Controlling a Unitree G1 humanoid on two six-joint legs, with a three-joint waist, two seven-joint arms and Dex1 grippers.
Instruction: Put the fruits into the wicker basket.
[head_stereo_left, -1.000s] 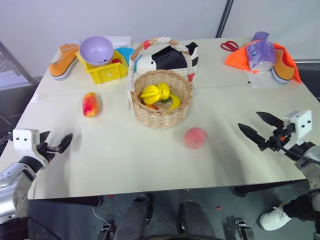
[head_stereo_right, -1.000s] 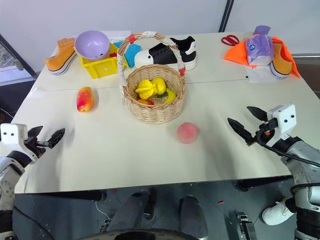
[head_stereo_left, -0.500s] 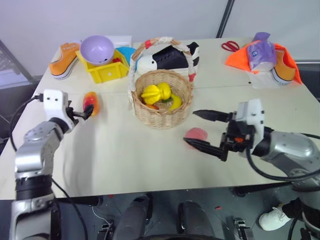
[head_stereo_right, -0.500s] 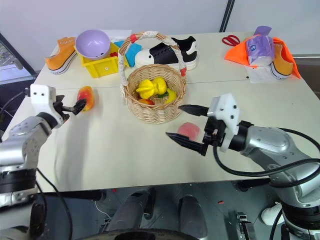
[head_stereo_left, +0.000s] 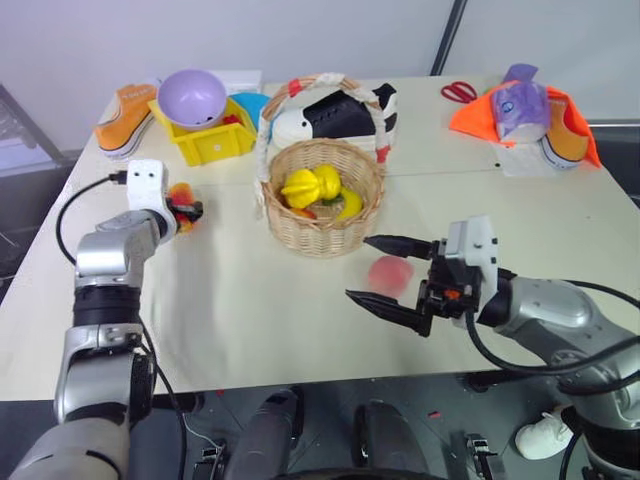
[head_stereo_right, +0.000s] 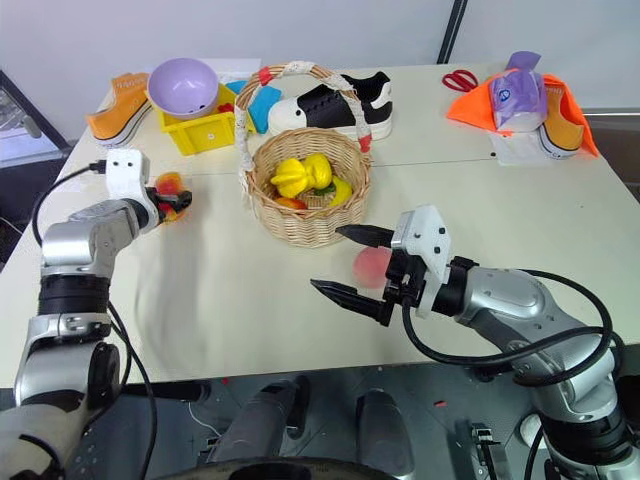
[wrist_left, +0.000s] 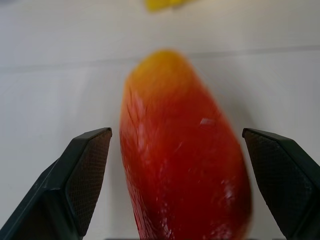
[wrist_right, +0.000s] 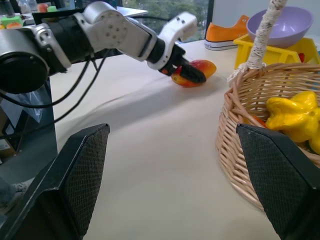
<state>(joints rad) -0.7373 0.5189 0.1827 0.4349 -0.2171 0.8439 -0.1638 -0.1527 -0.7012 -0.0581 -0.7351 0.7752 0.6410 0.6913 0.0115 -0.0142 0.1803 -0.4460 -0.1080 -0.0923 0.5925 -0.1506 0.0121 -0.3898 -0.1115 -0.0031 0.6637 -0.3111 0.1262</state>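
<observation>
Reaching for two fruits at once, we have one arm on each side of the wicker basket, which sits in the upper middle of the frame with yellow fruits already inside it. Our left gripper, at the left of the frame, has its fingers spread wide with the mango lying between them, so it looks ready to squeeze, but nothing is held yet. The mango lies on the table, near the basket's left side, so it should be a short trip over the rim. Our right gripper sits in the lower middle of the frame, wide open and holding nothing. The peach rests on the table just below and right of the basket, and the two black fingers hover well above it, not touching it. Both fruits are not yet in the basket.
</observation>
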